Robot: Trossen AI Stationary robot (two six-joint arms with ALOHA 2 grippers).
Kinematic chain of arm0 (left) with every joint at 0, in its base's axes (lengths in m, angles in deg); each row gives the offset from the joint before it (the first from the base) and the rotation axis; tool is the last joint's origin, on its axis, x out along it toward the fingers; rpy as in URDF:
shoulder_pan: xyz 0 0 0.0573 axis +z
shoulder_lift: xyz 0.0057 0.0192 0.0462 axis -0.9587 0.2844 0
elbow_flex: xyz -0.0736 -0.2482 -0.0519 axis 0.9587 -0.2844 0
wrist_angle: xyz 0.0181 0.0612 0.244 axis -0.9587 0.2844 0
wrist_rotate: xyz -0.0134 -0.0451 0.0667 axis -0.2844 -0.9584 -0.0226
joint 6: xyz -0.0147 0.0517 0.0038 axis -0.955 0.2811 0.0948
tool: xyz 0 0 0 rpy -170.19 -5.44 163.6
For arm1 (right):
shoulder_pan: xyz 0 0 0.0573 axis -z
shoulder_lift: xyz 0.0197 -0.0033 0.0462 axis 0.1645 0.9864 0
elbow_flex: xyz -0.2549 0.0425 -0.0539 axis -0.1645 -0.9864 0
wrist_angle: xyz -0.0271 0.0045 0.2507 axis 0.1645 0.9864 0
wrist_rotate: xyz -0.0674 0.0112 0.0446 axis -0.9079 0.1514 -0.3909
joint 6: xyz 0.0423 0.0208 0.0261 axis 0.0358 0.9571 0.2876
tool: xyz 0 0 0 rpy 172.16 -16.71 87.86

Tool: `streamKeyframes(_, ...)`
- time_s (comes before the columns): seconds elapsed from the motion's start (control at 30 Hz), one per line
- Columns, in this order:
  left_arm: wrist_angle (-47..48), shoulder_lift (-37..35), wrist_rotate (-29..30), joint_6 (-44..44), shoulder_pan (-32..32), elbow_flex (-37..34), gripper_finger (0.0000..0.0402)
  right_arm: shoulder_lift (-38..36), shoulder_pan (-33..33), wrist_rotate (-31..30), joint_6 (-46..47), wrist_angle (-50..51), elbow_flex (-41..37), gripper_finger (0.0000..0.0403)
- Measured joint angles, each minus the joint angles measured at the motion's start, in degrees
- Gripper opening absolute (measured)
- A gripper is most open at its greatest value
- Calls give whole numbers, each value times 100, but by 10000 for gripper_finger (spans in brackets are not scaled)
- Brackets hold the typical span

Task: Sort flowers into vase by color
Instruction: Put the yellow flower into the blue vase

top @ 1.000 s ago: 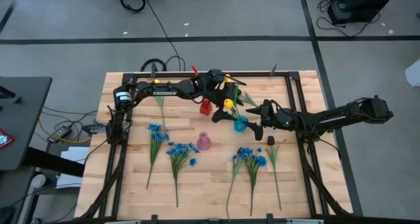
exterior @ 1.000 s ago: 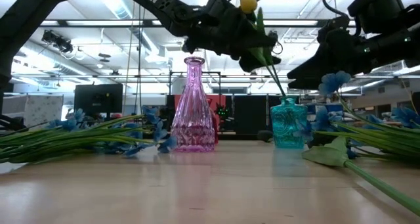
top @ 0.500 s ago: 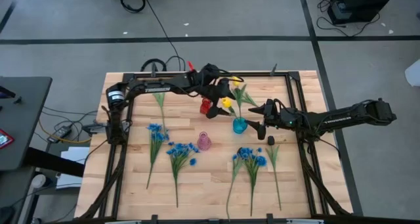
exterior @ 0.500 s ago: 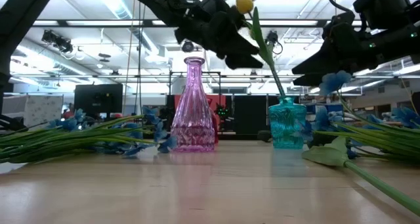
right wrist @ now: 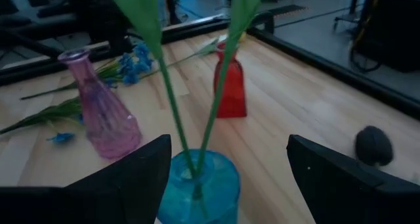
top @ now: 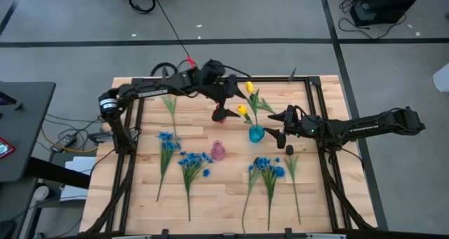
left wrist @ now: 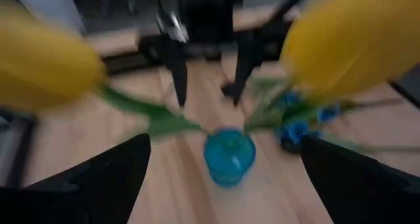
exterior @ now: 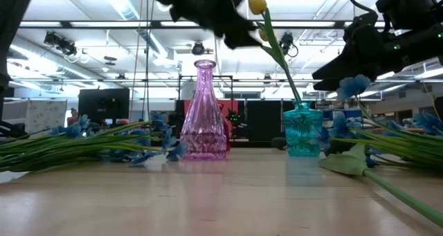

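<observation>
While two yellow tulips [top: 243, 110] stood in the teal vase [top: 257, 133], both grippers hung nearby holding nothing.

Stems [right wrist: 172, 104] ran down into the vase neck and the buds leaned toward the table's far side. Left gripper [top: 226, 111] hovered above the far middle of the table, just beside the buds, fingers [left wrist: 98, 184] spread apart and empty. Right gripper [top: 270, 136] sat just right of the vase, fingers [right wrist: 341, 178] wide open, not touching. Pink vase [top: 218, 151] stood empty left of the teal one; red vase [right wrist: 230, 86] behind. Blue bunches [top: 167, 142] lay flat on the near half of the table, plus a lone yellow stem [top: 170, 106] at far left. Dark bud [top: 288, 149] lay right of the teal vase.
</observation>
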Motion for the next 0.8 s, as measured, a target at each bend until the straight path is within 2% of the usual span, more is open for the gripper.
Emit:
streamKeyframes(0.17,257,-343,585,-25,-3,3,400,-144,7,-186,87,901,364,313)
streamKeyframes(0.3,764,-639,595,-352,-62,-6,400,-86,-27,-158,425,1986,951,313)
streamKeyframes(0.4,745,-953,439,-503,-314,-368,400,-35,-158,-174,644,2767,1376,313)
streamKeyframes(0.47,477,-1214,565,-694,-510,-765,400,-14,-273,-287,696,3201,1611,313)
streamKeyframes(0.63,155,-2151,1754,-1504,-772,-1730,400,-9,-515,-312,749,3544,1982,313)
streamKeyframes(0.8,337,-2916,2618,-3193,-999,-2587,399,68,-749,-504,666,3416,1985,313)
